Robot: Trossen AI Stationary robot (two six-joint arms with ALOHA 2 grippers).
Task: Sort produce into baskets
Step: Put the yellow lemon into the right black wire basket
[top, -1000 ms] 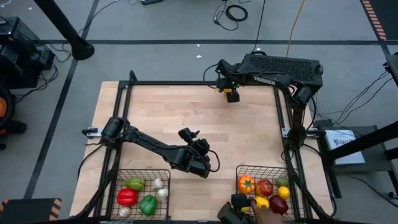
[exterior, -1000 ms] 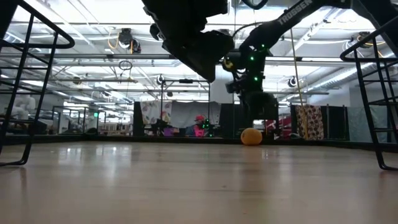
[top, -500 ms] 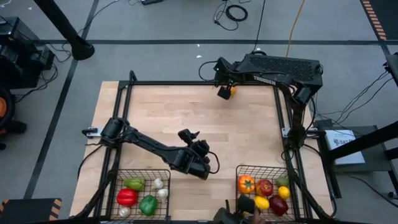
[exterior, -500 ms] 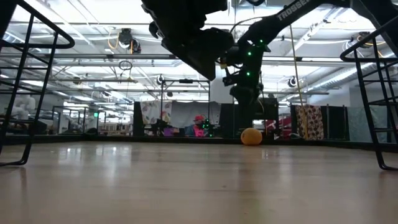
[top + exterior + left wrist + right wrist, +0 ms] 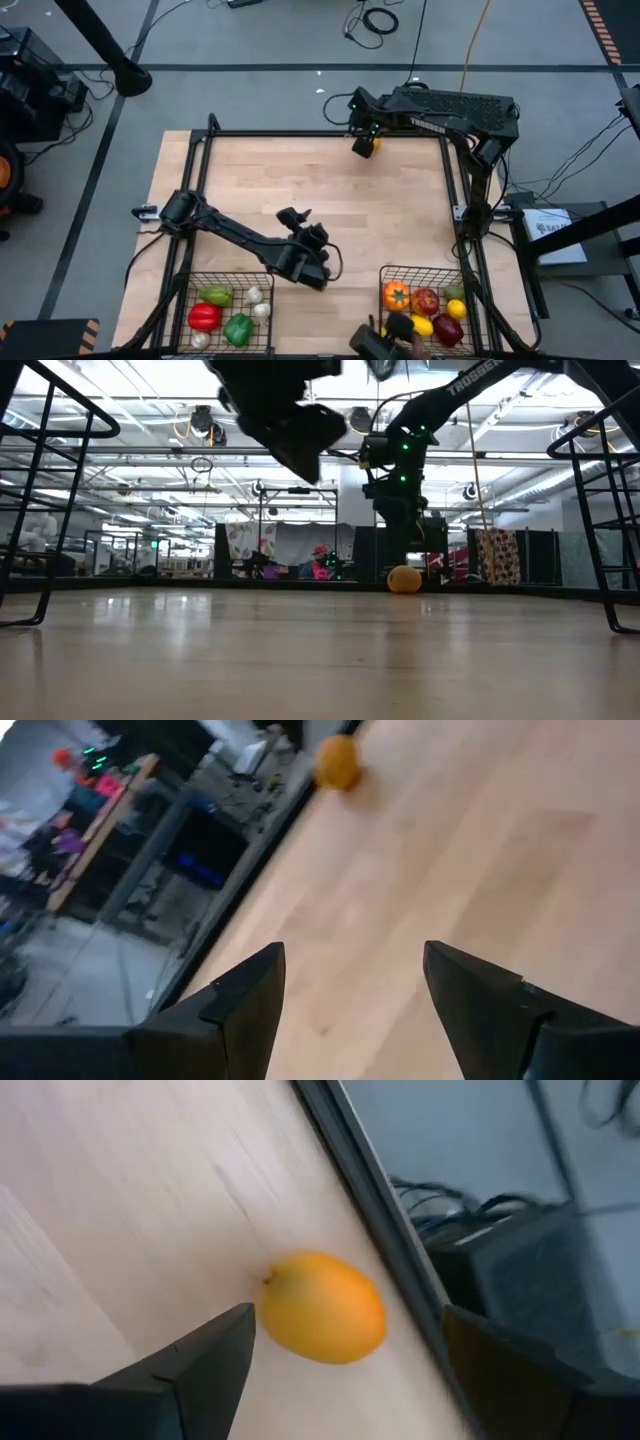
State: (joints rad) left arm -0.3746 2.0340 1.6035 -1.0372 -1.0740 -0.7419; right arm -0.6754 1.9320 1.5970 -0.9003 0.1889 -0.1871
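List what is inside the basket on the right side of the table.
The right basket holds an orange tomato, two red apples, two yellow lemons and something green. A dark object at the picture's bottom edge covers the near rim.

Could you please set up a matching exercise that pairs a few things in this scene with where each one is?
Things:
1. orange
2. red pepper
3. left gripper
4. right gripper

Places:
A. inside the left basket
B. over the middle of the table, fingers open, holding nothing
C. lying on the table by the far edge
D. just above the orange, fingers open

Pairs: 1-C, 2-A, 3-B, 4-D
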